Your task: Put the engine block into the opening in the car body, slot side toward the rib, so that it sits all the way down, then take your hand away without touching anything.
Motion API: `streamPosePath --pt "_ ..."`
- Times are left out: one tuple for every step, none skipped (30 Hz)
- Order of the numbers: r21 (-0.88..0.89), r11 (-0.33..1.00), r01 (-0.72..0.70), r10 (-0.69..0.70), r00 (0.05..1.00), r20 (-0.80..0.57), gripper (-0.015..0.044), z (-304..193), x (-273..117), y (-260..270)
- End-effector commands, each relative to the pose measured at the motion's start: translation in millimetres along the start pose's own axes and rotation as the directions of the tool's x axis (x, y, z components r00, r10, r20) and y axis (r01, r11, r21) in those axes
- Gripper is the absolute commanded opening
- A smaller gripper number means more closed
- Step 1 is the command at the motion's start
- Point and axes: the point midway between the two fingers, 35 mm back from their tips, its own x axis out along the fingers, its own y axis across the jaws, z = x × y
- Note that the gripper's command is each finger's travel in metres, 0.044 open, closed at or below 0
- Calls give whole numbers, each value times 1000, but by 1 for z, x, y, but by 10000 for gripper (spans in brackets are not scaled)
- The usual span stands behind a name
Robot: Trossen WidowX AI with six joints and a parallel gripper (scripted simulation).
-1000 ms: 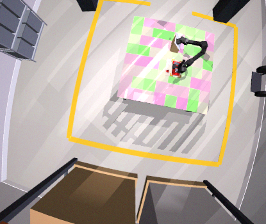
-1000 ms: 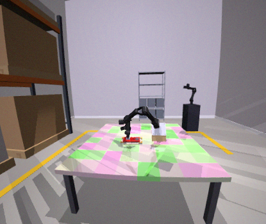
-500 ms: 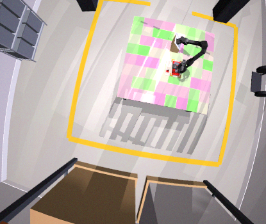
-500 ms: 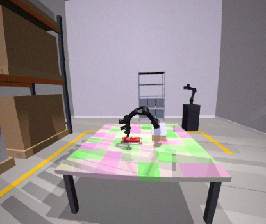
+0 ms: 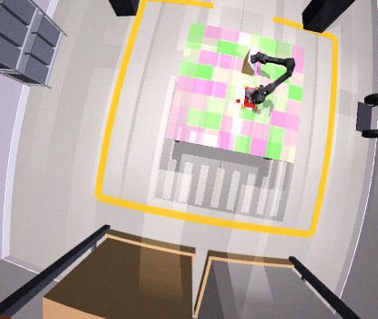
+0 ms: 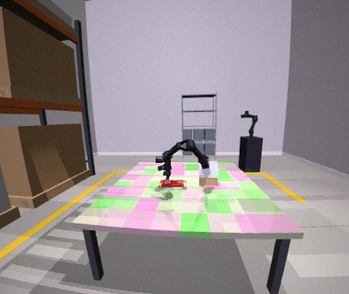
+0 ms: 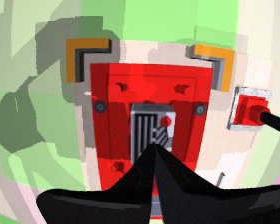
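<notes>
The red car body (image 7: 141, 75) (image 6: 179, 183) lies flat on the table. The grey engine block (image 7: 142, 127) stands in the opening in its middle, with long dark slots on its left half, slanted stripes on its right and a red round spot. How deep it sits cannot be told. My gripper (image 7: 153, 149) (image 6: 168, 180) is shut with nothing between the fingers. Its tips are together over the block's lower part, pointing down at it. Whether they touch it cannot be told. The fingers hide the block's lower end and the lower part of the car body. The rib cannot be made out.
Orange corner brackets (image 7: 86, 44) (image 7: 226, 70) stand beyond the car body's far corners. A red part (image 7: 252, 111) with a black peg sits in a pale square frame to the right. A brown box with a white panel (image 6: 208, 170) stands near the arm's base.
</notes>
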Motion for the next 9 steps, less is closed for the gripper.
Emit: streamPosePath --pt "-3 1000 -2 2 1000 0 0 0 0 0" --pt "-3 1000 -2 2 1000 0 0 0 0 0" --pt "-3 1000 -2 2 1000 0 0 0 0 0" --pt "-3 1000 -2 2 1000 0 0 0 0 0" --pt "-3 1000 -2 2 1000 0 0 0 0 0" --pt "-3 1000 -2 2 1000 0 26 0 0 0" --pt "-3 1000 -2 2 1000 0 53 0 0 0" --pt "-3 1000 -2 2 1000 0 79 0 0 0" --pt "-3 1000 -2 2 1000 0 105 0 0 0"
